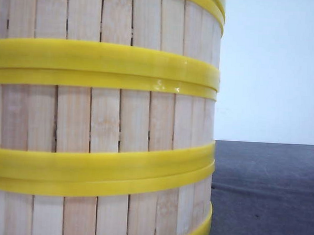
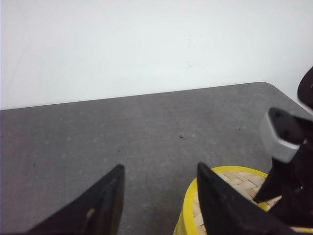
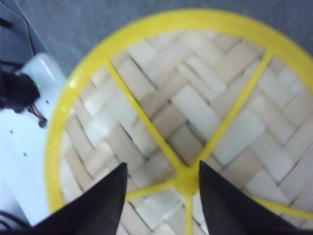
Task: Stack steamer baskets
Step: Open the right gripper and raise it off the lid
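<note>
Stacked pale-slat, yellow-rimmed round steamer baskets point(image 1: 104, 120) are filling front view; L gripper point(image 2: 159, 205) and R gripper point(image 3: 163, 196) are hovering spread, empty, L beside top basket's rim, R over woven lid point(image 3: 195, 112).

Steamer baskets point(image 1: 101, 120) stacked one on another, on surface point(image 1: 268, 197), filling left part of front view, close before camera. Bare surface to right of stack, wall point(image 1: 275, 66) behind surface's far edge. Left gripper point(image 2: 159, 205) beside top basket's rim point(image 2: 188, 205). Right gripper point(image 3: 161, 196) above top basket's woven lid point(image 3: 195, 107), fingertips either side of lid's central hub point(image 3: 186, 183).
</note>
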### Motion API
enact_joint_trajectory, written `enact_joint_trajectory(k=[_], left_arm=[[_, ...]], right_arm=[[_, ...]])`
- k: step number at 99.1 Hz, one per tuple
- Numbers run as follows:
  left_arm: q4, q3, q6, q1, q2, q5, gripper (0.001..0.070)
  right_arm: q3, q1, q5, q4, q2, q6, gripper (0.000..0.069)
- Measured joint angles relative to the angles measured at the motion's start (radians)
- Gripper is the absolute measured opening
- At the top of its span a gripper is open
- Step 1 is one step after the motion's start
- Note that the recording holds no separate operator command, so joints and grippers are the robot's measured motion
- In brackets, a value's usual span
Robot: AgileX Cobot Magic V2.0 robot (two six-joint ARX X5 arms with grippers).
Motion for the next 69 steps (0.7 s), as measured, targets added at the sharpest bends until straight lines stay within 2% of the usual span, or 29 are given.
enact_joint_trajectory(k=[11, 17, 21, 27, 34, 44, 53, 62, 69], left_arm=[[-0.003, 0.000, 0.000, 0.000, 0.000, 0.000, 0.0266], [-0.008, 0.000, 0.001, 0.000, 0.000, -0.005, 0.0228], [-0.011, 0.000, 0.003, 0.000, 0.000, -0.013, 0.0174], [-0.011, -0.002, 0.009, 0.000, 0.000, -0.023, 0.0080], [-0.010, -0.011, 0.019, 0.000, 0.000, -0.052, 0.0032], [0.008, -0.048, 0.027, 0.000, -0.012, -0.112, 0.0018], [0.082, -0.125, 0.028, 0.000, -0.063, -0.154, 0.0016], [0.190, -0.248, 0.029, 0.000, -0.154, -0.187, 0.0016], [0.276, -0.372, 0.030, 0.000, -0.254, -0.205, 0.0016]], right_arm=[[0.097, 0.004, 0.027, 0.000, 0.000, -0.016, 0.0277], [0.138, 0.009, 0.086, 0.000, -0.005, -0.036, 0.0265], [0.150, 0.014, 0.142, 0.001, -0.014, -0.053, 0.0216], [0.151, 0.024, 0.234, 0.001, -0.033, -0.084, 0.0099], [0.151, 0.038, 0.328, 0.006, -0.055, -0.101, 0.0046], [0.150, 0.058, 0.442, 0.024, -0.091, -0.114, 0.0025], [0.137, 0.082, 0.567, 0.074, -0.140, -0.121, 0.0020], [0.059, 0.113, 0.662, 0.204, -0.230, -0.124, 0.0020], [-0.055, 0.121, 0.674, 0.336, -0.327, -0.126, 0.0020]])
